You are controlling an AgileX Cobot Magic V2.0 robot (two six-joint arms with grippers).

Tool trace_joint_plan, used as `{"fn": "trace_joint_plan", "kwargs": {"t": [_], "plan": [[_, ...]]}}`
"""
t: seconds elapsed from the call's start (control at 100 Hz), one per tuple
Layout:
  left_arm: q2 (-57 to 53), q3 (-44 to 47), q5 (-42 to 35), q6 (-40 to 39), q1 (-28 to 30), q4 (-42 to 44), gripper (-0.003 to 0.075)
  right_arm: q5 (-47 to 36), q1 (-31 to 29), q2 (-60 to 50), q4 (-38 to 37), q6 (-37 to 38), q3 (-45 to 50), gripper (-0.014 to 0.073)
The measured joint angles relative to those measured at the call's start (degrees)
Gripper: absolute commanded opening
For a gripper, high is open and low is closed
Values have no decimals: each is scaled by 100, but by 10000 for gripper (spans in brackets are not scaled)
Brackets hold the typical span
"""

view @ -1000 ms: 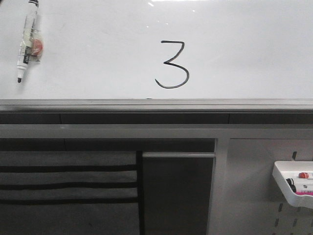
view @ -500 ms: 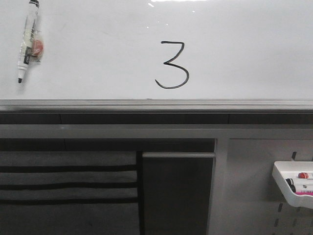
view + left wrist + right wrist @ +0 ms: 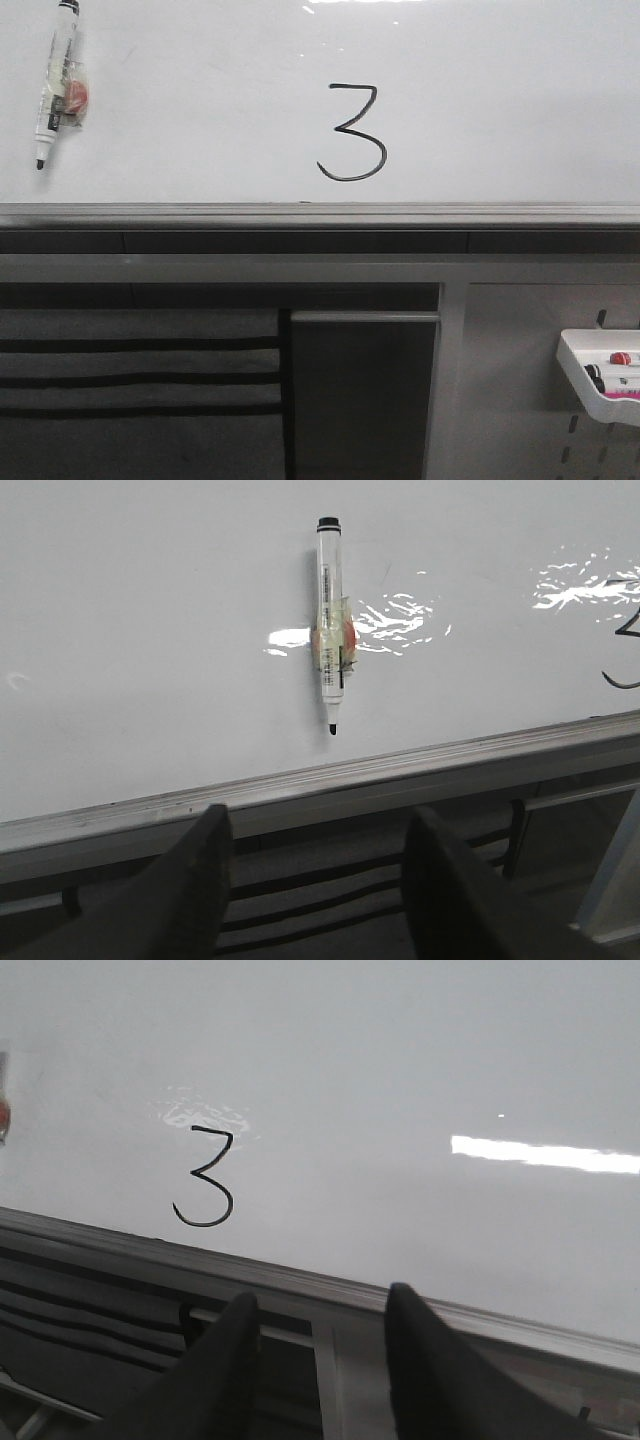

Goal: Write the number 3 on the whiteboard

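A black hand-drawn number 3 [image 3: 352, 133] stands on the glossy whiteboard [image 3: 500, 110], above its grey ledge [image 3: 320, 214]. It also shows in the right wrist view [image 3: 203, 1178]. A marker [image 3: 55, 82] with a black cap sticks upright to the board at the far left, tip down, seen also in the left wrist view [image 3: 331, 622]. My left gripper [image 3: 318, 825] is open and empty, below the ledge under the marker. My right gripper [image 3: 322, 1305] is open and empty, below the ledge to the right of the 3. Neither gripper shows in the front view.
Below the ledge is a dark frame with grey slatted panels [image 3: 140, 380] at the left. A pale pegboard [image 3: 530, 390] at the right carries a white tray [image 3: 600, 375] with markers in it.
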Motion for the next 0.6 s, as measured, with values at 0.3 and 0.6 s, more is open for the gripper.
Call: {"fn": "trace_joint_plan", "kwargs": {"t": [0.3, 0.6], "plan": [[0, 32, -147, 0, 0, -48, -18, -206, 0, -2, 0, 0, 236, -74], [0, 32, -169, 0, 0, -68, -18, -206, 0, -2, 0, 0, 236, -74]]}}
